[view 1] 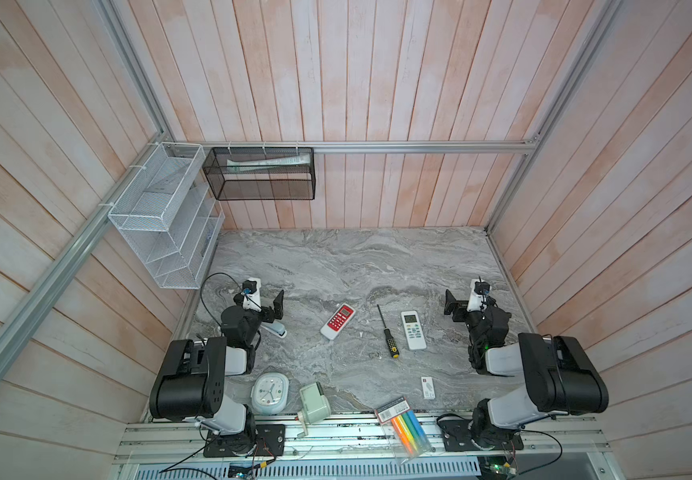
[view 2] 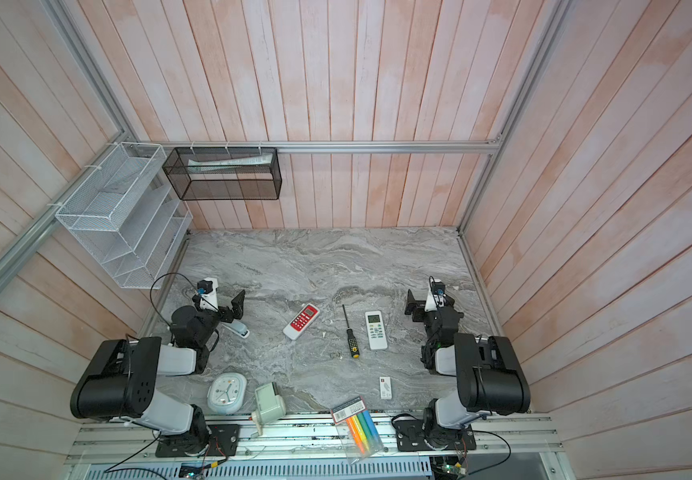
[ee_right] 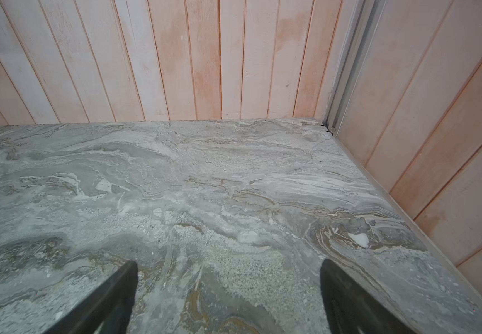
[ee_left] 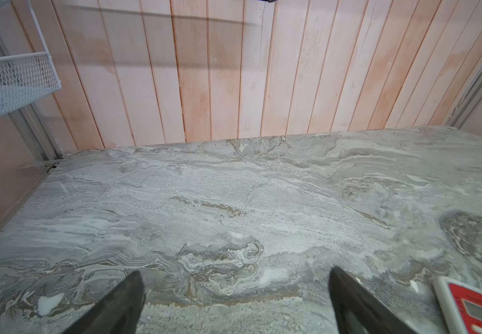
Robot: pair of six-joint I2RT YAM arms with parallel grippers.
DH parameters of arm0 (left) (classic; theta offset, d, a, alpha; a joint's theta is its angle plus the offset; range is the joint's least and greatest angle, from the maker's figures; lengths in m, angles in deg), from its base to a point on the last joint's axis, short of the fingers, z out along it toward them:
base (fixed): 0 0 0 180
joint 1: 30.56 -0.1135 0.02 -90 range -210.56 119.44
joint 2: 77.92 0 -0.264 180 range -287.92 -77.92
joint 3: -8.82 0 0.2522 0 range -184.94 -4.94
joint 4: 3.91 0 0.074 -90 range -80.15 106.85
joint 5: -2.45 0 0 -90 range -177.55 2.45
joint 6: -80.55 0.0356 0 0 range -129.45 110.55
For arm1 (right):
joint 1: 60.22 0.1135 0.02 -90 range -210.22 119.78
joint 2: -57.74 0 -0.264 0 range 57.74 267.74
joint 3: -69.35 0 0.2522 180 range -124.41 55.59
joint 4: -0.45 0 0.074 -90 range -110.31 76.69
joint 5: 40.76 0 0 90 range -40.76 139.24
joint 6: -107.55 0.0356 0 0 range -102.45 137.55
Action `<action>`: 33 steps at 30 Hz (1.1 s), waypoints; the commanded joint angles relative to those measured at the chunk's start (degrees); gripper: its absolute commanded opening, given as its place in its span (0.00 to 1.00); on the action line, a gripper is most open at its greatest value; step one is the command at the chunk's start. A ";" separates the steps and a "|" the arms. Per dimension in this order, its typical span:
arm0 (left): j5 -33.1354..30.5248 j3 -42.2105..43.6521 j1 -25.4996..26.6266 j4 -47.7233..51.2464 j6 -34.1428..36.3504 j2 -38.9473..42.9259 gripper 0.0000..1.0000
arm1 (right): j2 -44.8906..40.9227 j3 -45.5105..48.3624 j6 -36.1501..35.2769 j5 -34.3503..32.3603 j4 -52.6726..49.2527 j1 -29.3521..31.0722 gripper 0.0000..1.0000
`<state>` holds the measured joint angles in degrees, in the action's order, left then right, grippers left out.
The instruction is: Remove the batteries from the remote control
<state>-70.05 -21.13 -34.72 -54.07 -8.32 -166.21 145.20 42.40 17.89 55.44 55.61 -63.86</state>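
Observation:
Two remote controls lie button side up on the marble table: a red and white one [view 1: 338, 321] [view 2: 301, 321] left of centre and a white one [view 1: 413, 330] [view 2: 376, 330] right of centre. The batteries are hidden. My left gripper [view 1: 276, 306] [view 2: 237, 305] hovers open to the left of the red remote, whose corner [ee_left: 477, 306] shows in the left wrist view beside the spread fingers [ee_left: 129, 295]. My right gripper [view 1: 450, 302] [view 2: 411, 302] [ee_right: 229, 266] stands open to the right of the white remote, over bare marble.
A black and yellow screwdriver [view 1: 388, 332] lies between the remotes. A stapler [view 1: 275, 330] sits under the left arm. Along the front edge are a clock [view 1: 270, 392], a pencil sharpener [view 1: 314, 403], a highlighter packet [view 1: 404, 428] and a small white box [view 1: 428, 387]. Mesh racks [view 1: 161, 216] hang at the back left.

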 commanded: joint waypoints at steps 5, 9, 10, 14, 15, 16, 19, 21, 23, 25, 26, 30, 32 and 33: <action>-0.96 0.36 0.03 -0.59 0.43 0.18 1.00 | -0.75 -0.68 -0.28 0.63 -0.36 -0.12 0.98; -0.94 0.28 0.04 -0.64 0.46 0.22 1.00 | -0.78 -0.63 -0.32 0.65 -0.35 -0.14 0.98; -0.93 0.30 0.03 -0.67 0.45 0.17 1.00 | -0.72 -0.64 -0.33 0.69 -0.29 -0.14 0.98; -0.95 0.31 0.03 -0.59 0.46 0.20 1.00 | -0.73 -0.70 -0.32 0.61 -0.36 -0.12 0.98; -0.95 0.36 0.08 -0.59 0.46 0.22 1.00 | -0.73 -0.69 -0.27 0.61 -0.37 -0.15 0.98; -0.92 0.36 0.08 -0.59 0.46 0.22 1.00 | -0.81 -0.70 -0.31 0.59 -0.32 -0.14 0.98; -0.91 0.23 0.05 -0.53 0.45 0.22 1.00 | -0.84 -0.69 -0.33 0.65 -0.37 -0.14 0.98; -0.95 0.30 0.06 -0.59 0.46 0.22 1.00 | -0.74 -0.69 -0.29 0.63 -0.36 -0.13 0.98; -0.90 0.32 0.03 -0.64 0.45 0.22 1.00 | -0.73 -0.69 -0.30 0.60 -0.36 -0.10 0.98; -0.90 0.26 0.04 -0.48 0.46 0.11 1.00 | -0.73 -0.65 -0.29 0.61 -0.32 -0.14 0.98; -0.89 0.23 0.03 -0.43 0.41 0.21 1.00 | -0.71 -0.72 -0.33 0.65 -0.36 -0.14 0.98; -1.01 0.41 0.05 -0.85 0.32 0.26 1.00 | -0.86 -0.70 -0.28 0.66 -0.31 -0.15 0.98; -1.84 -0.27 0.06 0.92 0.10 1.22 1.00 | -0.88 -0.54 -0.29 0.58 -0.09 -0.15 0.98; -2.11 -1.03 0.04 3.31 0.10 2.47 1.00 | -1.18 -0.52 -0.25 0.57 -0.16 -0.15 0.98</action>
<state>-70.68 -21.15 -34.72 -53.59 -8.37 -165.99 145.16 42.40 17.91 55.55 55.61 -63.86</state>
